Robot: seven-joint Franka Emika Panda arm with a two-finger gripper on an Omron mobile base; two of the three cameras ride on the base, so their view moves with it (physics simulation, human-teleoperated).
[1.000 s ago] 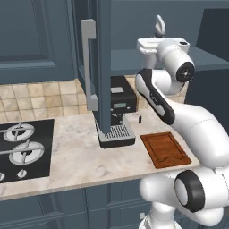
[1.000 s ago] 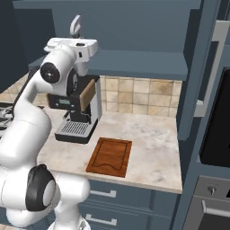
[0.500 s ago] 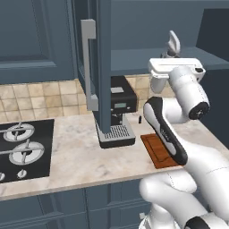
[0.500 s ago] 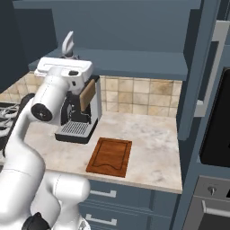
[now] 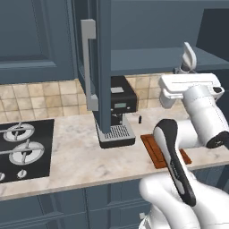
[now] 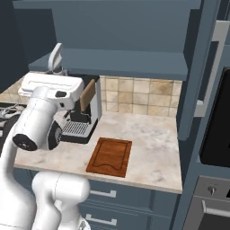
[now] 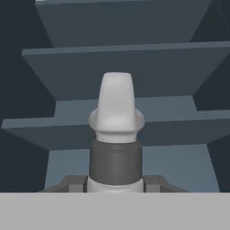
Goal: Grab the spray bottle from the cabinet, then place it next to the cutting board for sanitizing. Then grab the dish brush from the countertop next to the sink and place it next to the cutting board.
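- Well, going left to right in the left base view: the hob (image 5: 22,147) sits far from the work, so I see no risk there.
- The open door of the cabinet (image 5: 103,67) hangs edge-on over the countertop (image 5: 67,156), its bar handle (image 5: 89,67) facing out. If I swing the arm wide to the left, an elbow could clip that door.
- The coffee machine (image 5: 118,112) stands just beside the cutting board (image 6: 109,157). Setting the bottle down on that side leaves little room, and I judge a knock against the machine likely.
- The board lies flat near the counter's front edge. If I lower too close, the bottle's base could land on the board's rim and tip over.
- The gripper (image 7: 116,185) is clamped on the spray bottle (image 7: 116,130), with a fingertip on each side of its neck. The bottle stands upright in the hand, up in the air in front of the cabinet shelves (image 7: 134,67).
- The hold is high on the bottle, near the white nozzle (image 5: 188,56). A fast descent might let the body swing or slip in the grip.
- To the right, in the right base view, a tall unit (image 6: 197,90) bounds the counter, so overshooting that way risks a bump.
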